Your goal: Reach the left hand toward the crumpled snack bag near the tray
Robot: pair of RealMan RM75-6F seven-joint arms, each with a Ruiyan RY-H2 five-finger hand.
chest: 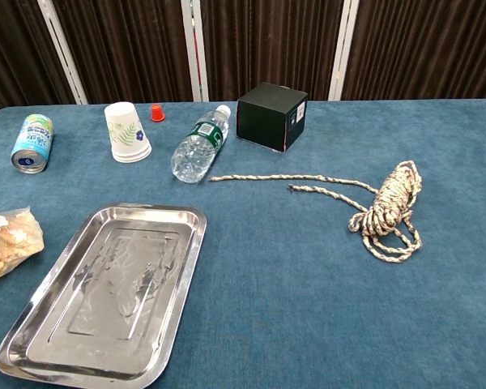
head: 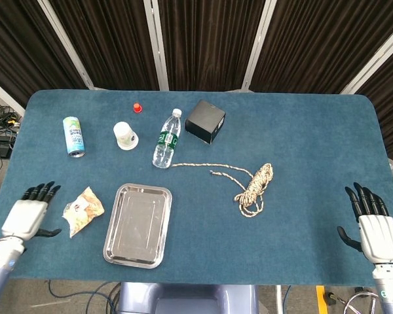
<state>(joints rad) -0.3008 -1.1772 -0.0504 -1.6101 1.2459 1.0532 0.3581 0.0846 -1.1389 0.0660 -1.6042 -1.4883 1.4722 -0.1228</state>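
Left hand (head: 28, 214): lay low over the near left part of the blue table (head: 301, 131), palm down, dark fingers (head: 40, 191) spread apart and holding nothing; seen in the head view only. Crumpled snack bag (head: 82, 209): lay on the cloth just to the right of that hand, near it but not touching, with the thumb pointing toward its near end. Steel tray (head: 138, 225): lay just beyond the bag on the side away from the hand, a strip of cloth between them, its long side running front to back. Farther back: a drink can (head: 73, 136) on its side, an upturned paper cup (head: 125, 135), a small red cap (head: 137, 106), a plastic water bottle (head: 166, 139) lying down, and a black box (head: 205, 121). Coil of speckled rope (head: 254, 186): lay right of centre, one loose end trailing toward the bottle. Right hand (head: 378, 231): at the near right edge, well apart from everything, fingers spread and empty.
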